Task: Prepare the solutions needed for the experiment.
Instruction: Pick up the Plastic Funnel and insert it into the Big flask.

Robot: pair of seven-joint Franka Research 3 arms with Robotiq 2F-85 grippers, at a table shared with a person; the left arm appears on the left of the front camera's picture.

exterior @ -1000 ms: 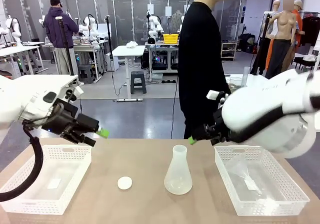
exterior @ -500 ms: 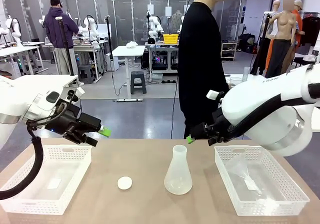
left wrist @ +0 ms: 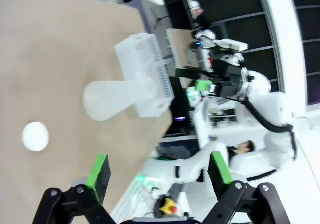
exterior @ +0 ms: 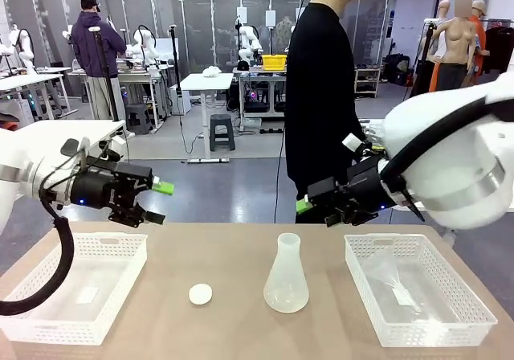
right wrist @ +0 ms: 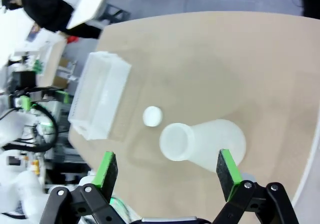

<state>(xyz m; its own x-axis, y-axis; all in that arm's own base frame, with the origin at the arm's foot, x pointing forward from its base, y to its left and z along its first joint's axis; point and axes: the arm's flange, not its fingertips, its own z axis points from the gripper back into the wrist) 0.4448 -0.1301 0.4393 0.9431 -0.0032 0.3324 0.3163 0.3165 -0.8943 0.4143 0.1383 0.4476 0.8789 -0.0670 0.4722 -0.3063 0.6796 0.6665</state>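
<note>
looking across a tan table (exterior: 201, 247) toward a person (exterior: 321, 95) in black standing at the far edge; sitting upright near the table's middle, a translucent conical flask (exterior: 286, 276), mouth open; lying on the bare top to the flask's left, apart from it, a small white round cap (exterior: 201, 294); flanking these, two white mesh baskets: left basket (exterior: 120, 246) holding a small white slip, right basket (exterior: 405, 247) holding sth clear and crumpled, too faint to name; re the solution: cannot tell whether any is lying in the flask, walls too cloudy in each view.

hovering above the left basket's far corner, the left gripper (exterior: 159, 202), pointing toward the table's middle; jaws spread wide, gripping nothing; in the left wrist view, green pads (left wrist: 98, 176) standing well apart w/ flask, cap and right basket lying far beyond them.

hovering above the table's far edge, between flask and right basket and higher than the flask's mouth, the right gripper (exterior: 305, 204), pointing toward the left arm; jaws likewise spread wide, holding nothing; in the right wrist view, green pads (right wrist: 227, 173) framing the flask well below, touching neither flask nor cap.
</note>
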